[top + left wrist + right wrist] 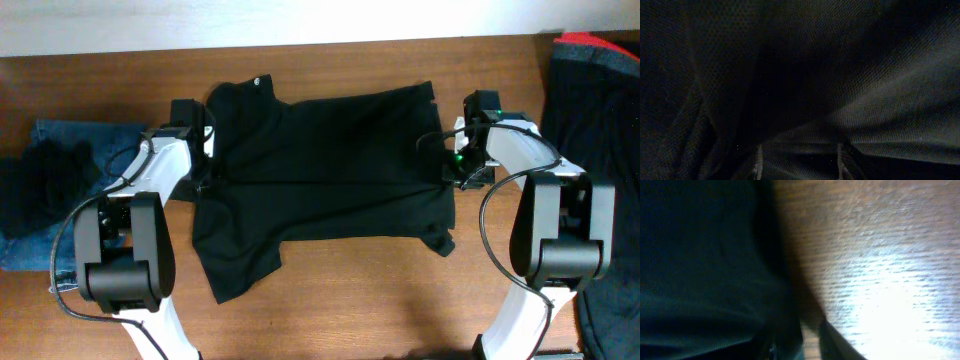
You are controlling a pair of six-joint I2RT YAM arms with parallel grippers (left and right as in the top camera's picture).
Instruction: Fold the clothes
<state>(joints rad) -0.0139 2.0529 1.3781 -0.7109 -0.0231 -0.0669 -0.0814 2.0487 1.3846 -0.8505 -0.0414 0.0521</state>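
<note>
L gripper [799, 167]: right down on the black garment [330, 170], mesh weave fills the wrist view. Tips apart w/ cloth between; can't tell if it's pinched.
R gripper [800, 347]: low at the garment's right edge, bare table [890, 255] beside it. Fingers [832, 342] dark and blurred, grip can't tell.
Garment: spread flat mid-table, an arm at each side edge, lower left corner flaring toward the bases.
Jeans [60, 135]: far left, black bundle [35, 185] lying on them.
Dark pile [600, 100]: far right, red trim at top.
</note>
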